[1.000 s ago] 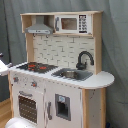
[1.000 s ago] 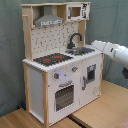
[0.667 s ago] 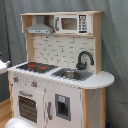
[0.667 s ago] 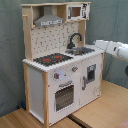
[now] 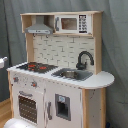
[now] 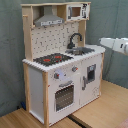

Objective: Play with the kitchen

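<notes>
Grey curtain hangs behind your toy kitchen [image 5: 60, 75] on the wood floor.
You can see its black stovetop [image 5: 34, 66] with 2 red rings at one end of the worktop, and the sink [image 5: 74, 75] and black faucet [image 5: 83, 59] near the rounded end. In the second exterior view, the white arm [image 6: 116, 45] reaches in from the second exterior view's right, apart from the kitchen; you cannot tell if its gripper is spread or pressed together.

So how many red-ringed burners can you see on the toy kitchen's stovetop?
2: both on the black stovetop. In the first exterior view, one burner lies toward the view's left and the other nearer the sink. None looks hidden.
</notes>
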`<state>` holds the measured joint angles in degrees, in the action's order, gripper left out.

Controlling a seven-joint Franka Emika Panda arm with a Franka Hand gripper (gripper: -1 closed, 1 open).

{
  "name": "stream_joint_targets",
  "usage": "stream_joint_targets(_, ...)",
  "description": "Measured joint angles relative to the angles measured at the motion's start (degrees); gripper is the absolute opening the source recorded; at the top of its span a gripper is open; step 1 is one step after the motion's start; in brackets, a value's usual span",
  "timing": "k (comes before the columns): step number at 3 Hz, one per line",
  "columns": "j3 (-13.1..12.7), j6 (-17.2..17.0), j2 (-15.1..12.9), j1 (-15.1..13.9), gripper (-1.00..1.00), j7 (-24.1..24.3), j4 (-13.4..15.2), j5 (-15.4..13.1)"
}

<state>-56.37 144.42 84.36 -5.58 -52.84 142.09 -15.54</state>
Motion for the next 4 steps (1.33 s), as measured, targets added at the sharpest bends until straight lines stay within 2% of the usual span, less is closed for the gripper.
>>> stream_joint_targets(2, 3.2, -4.0, -0.1, 3.7, 1.0, -11.6, -0.9, 0.0)
stream_joint_targets(3, 4.7, -3.9, -0.3, 3.5, 1.0, -17.1, -1.1, 0.0)
stream_joint_targets(4, 7.3, -3.0, -1.2, 2.2, 1.0, -22.8, -1.1, 0.0)
